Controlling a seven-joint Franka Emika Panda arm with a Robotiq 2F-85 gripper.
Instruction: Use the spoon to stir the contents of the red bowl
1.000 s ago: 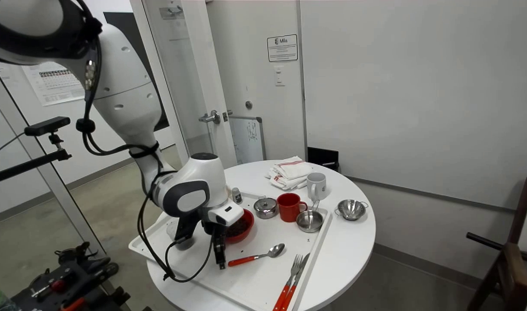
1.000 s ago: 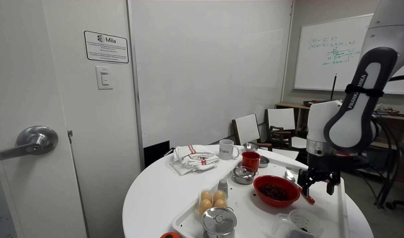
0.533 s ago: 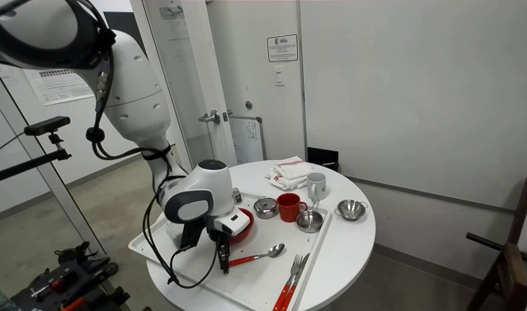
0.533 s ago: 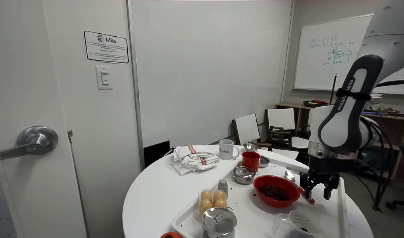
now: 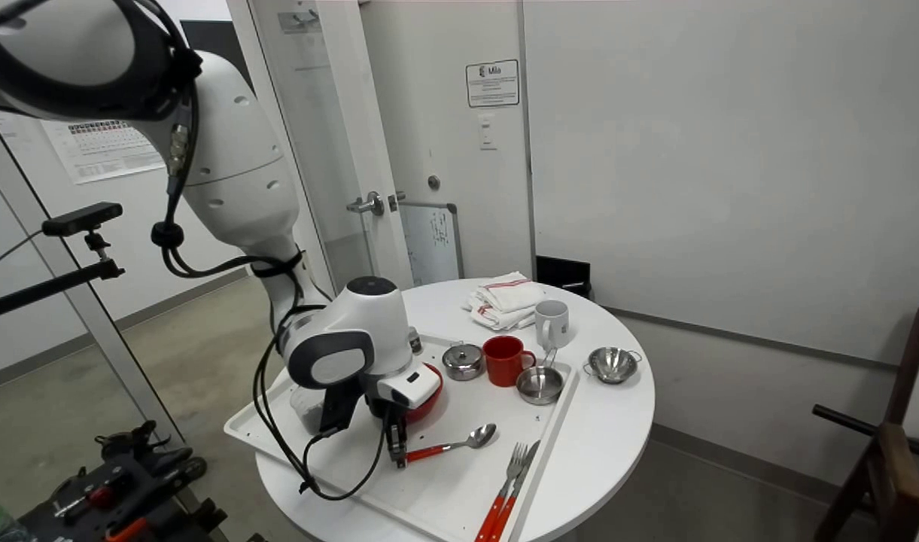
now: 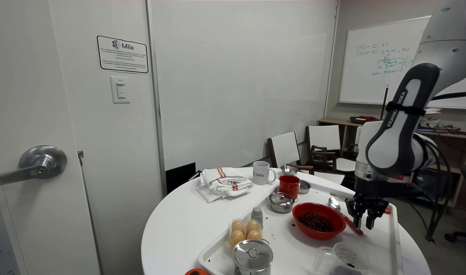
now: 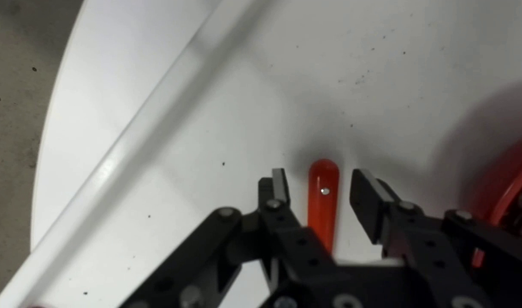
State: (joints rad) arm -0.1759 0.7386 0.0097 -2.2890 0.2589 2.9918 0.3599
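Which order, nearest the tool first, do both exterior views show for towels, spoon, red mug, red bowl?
1. Spoon: handle between tips of the open tool.
2. Red bowl: beside the spoon.
3. Red mug: past the bowl, on the tray.
4. Towels: folded, off the tray.

The spoon [image 5: 450,446] is showing a smooth, glossy, plastic-looking handle [image 7: 323,205] and a gleaming metal head [image 5: 482,436]. The red bowl [image 6: 320,235] is shining smoothly, while the towels [image 6: 226,185] are showing matt cloth
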